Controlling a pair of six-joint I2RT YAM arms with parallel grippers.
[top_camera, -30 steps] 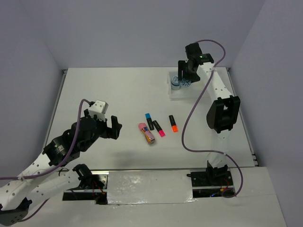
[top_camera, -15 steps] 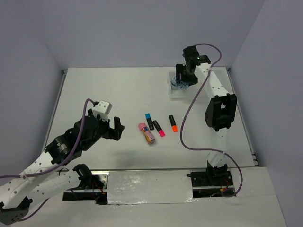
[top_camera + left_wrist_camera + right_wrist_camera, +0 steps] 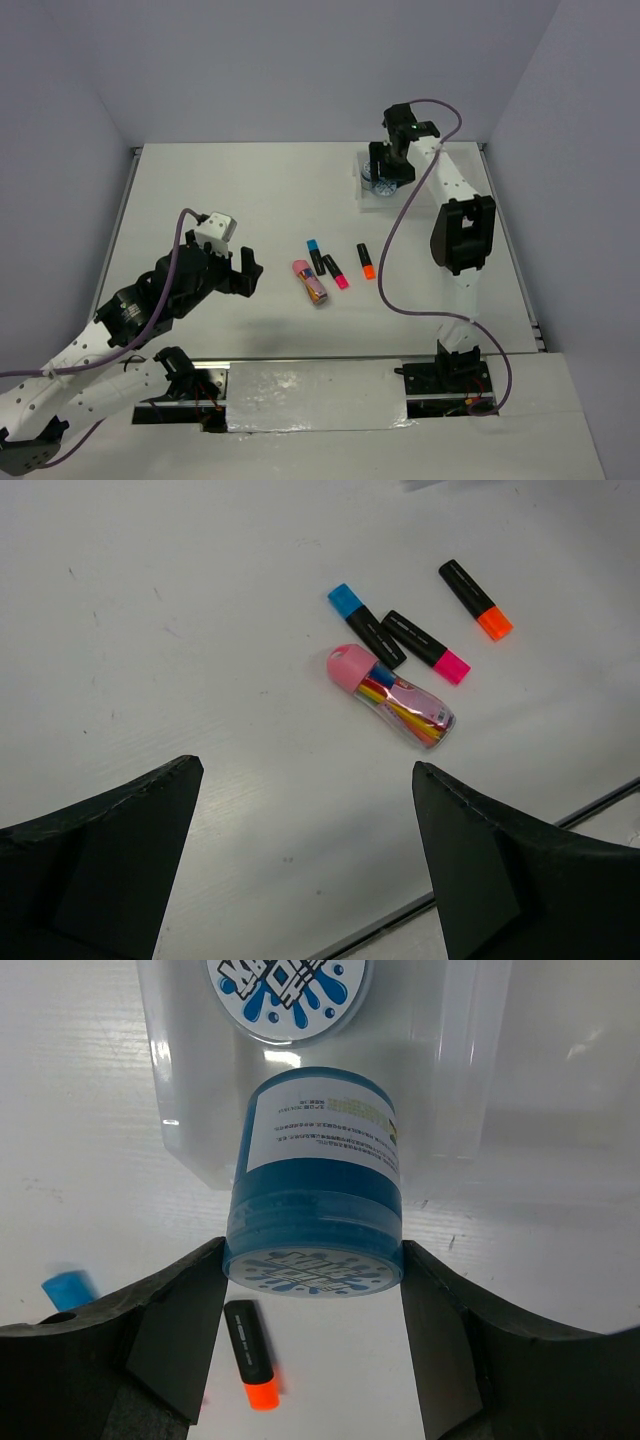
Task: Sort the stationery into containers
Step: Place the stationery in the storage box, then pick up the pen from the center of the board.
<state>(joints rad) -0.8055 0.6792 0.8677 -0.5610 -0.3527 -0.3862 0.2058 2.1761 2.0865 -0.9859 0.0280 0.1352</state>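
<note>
Stationery is partly sorted, with most of it not yet in the container. One blue-and-white jar stands upright in a compartment of the white tray [image 3: 392, 202], which sits at about 1 o'clock on the table [image 3: 220, 200]. The second jar [image 3: 315, 1190] is clamped between the fingers of the right tool [image 3: 312, 1290], jaws about three-quarters open and pressed against its two sides. It is held tilted over the tray's near rim, pointing into the compartment where the first jar stands. Whether it touches the tray floor cannot be told, nor which of the three compartments this is.

Four items lie loose near the middle of the table:
- the blue-capped highlighter [image 3: 314, 255]
- the pink-capped highlighter [image 3: 336, 272], just beside it at its 4 o'clock
- the orange-capped highlighter [image 3: 366, 262], a little apart at 3 o'clock of the pink one
- the pink-capped clear bottle with coloured sticks inside, at 6 o'clock of the blue one

The left tool [image 3: 245, 272] hovers at 9 o'clock of the bottle, jaws as wide as they go and holding nothing. Its wrist camera looks at the bottle and the three highlighters from above.

By my reckoning, one item is placed and a second is about to be released. That leaves the three highlighters and the bottle for the remaining compartments, so the job is under halfway. The bottle looks the likeliest next pick for the left arm.
</note>
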